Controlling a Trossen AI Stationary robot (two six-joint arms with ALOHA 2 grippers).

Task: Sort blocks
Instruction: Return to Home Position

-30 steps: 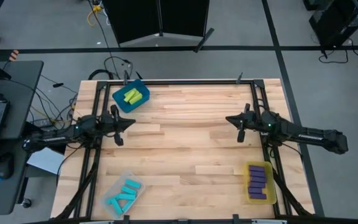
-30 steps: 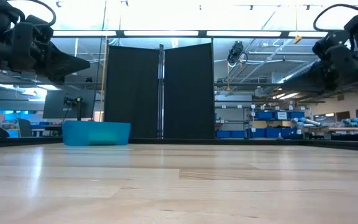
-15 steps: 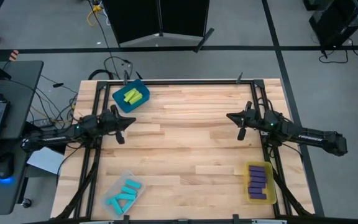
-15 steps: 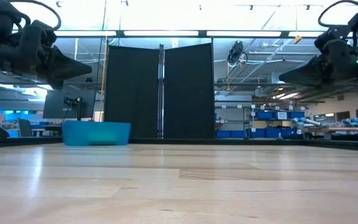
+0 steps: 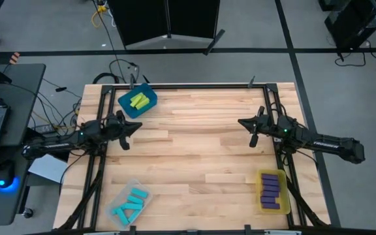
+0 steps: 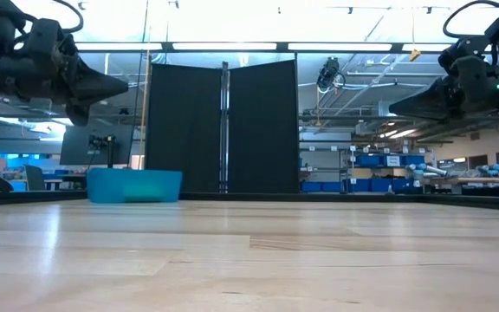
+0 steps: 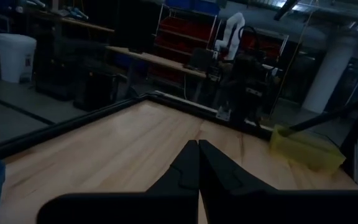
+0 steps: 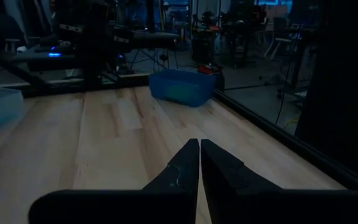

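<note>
From the overhead camera I see the left claw [image 5: 134,127] held above the left edge of the table [image 5: 194,150], about mid height in the frame, tips aimed toward the centre. My left wrist camera shows its two fingers [image 7: 182,171] pressed together with nothing between them. The right claw [image 5: 242,123] sits opposite it at the right edge, and its fingers [image 8: 182,165] are likewise pressed together and empty. The blocks lie in bins at the table's corners: the lime green blocks [image 5: 140,100] in the blue bin [image 5: 128,109] at the upper left, the cyan blocks [image 5: 130,203] in the clear bin [image 5: 130,185] at the lower left, the purple blocks [image 5: 272,189] lined up in the yellow bin [image 5: 260,192] at the lower right
</note>
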